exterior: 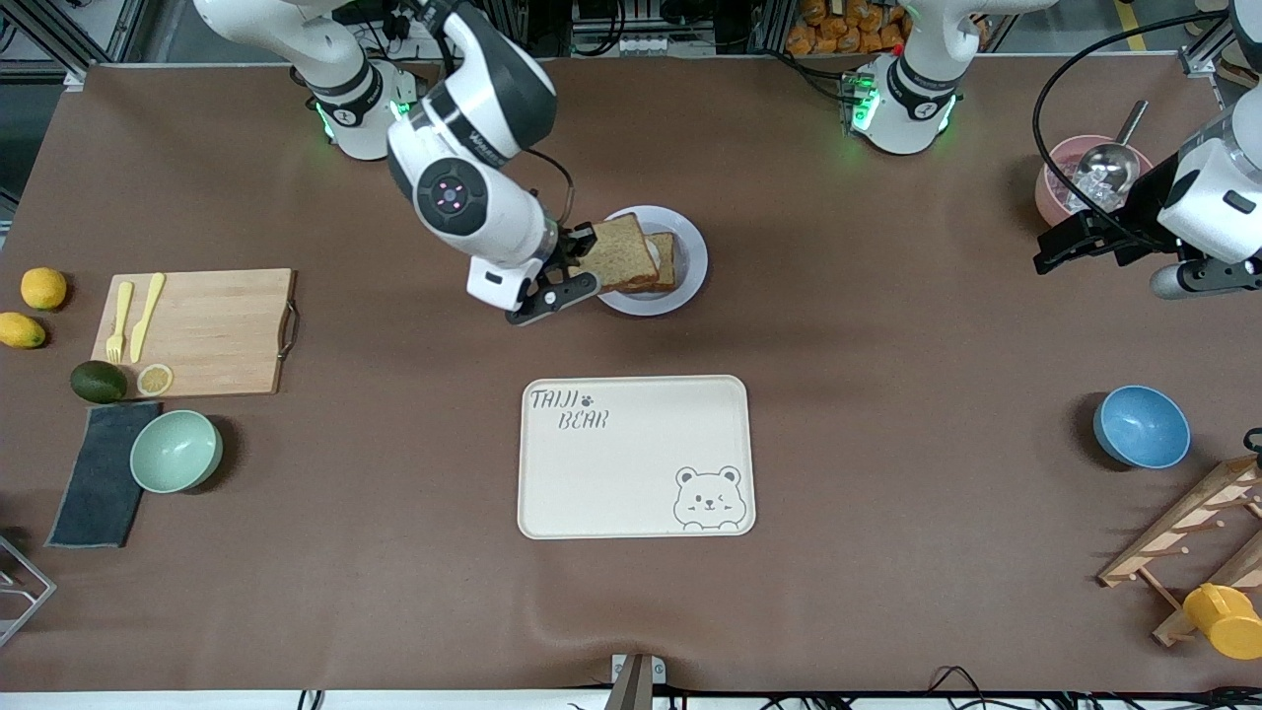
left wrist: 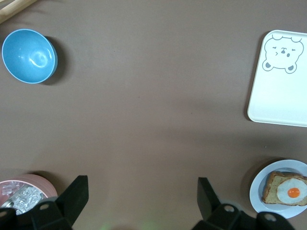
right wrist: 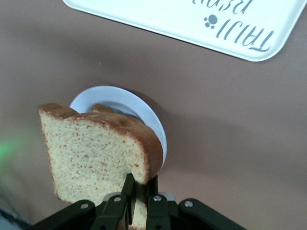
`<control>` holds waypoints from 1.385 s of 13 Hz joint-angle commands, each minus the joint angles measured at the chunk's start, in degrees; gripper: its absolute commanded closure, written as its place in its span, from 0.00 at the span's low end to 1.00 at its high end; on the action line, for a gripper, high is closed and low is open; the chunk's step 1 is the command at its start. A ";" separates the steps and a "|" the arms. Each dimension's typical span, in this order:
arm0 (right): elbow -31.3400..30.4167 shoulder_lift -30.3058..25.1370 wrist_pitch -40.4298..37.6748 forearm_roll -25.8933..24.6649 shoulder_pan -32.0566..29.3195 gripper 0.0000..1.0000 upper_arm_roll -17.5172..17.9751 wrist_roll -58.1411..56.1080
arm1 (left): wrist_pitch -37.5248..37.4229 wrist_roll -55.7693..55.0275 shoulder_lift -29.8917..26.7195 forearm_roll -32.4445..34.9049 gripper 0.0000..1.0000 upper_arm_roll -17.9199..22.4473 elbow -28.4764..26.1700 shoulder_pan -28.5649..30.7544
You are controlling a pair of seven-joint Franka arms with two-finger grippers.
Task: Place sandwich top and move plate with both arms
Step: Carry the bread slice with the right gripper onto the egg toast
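Note:
My right gripper (exterior: 582, 262) is shut on one edge of the sandwich top (exterior: 611, 251), a plain brown bread slice. It holds the slice tilted just above the slice with the fried egg (exterior: 667, 262) on the pale plate (exterior: 693, 258). In the right wrist view the fingers (right wrist: 129, 189) pinch the bread (right wrist: 91, 153) over the plate (right wrist: 144, 112). My left gripper (exterior: 1060, 247) is open and empty, in the air beside the pink bowl at the left arm's end of the table. The left wrist view shows its gripper (left wrist: 141, 191) over bare table, with the plate (left wrist: 257, 188) and egg slice (left wrist: 288, 190) off to one side.
The cream bear tray (exterior: 631, 463) lies nearer the front camera than the plate. A pink bowl with a metal scoop (exterior: 1089, 177), a blue bowl (exterior: 1142, 426) and a wooden rack (exterior: 1188, 537) are at the left arm's end. A cutting board (exterior: 212, 330), green bowl (exterior: 175, 451) and fruit are at the right arm's end.

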 commanded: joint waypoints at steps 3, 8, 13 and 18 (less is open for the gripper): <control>-7.57 -1.02 9.46 1.02 5.87 1.00 -0.78 11.11 | 0.54 -0.72 -0.30 -0.13 0.00 -0.21 -0.22 -0.08; -14.43 -0.67 18.52 1.20 9.75 1.00 -0.87 14.73 | 0.54 -0.81 -0.04 -0.13 0.00 -0.21 -0.31 -0.25; -15.49 -0.05 18.71 1.20 9.75 1.00 -0.87 15.08 | 0.54 -0.98 0.05 -0.05 0.00 -0.21 -0.31 -0.61; -15.41 1.18 20.02 1.20 10.01 1.00 -0.87 18.95 | 0.54 -0.98 -0.04 -0.05 0.00 -0.29 -0.57 -0.61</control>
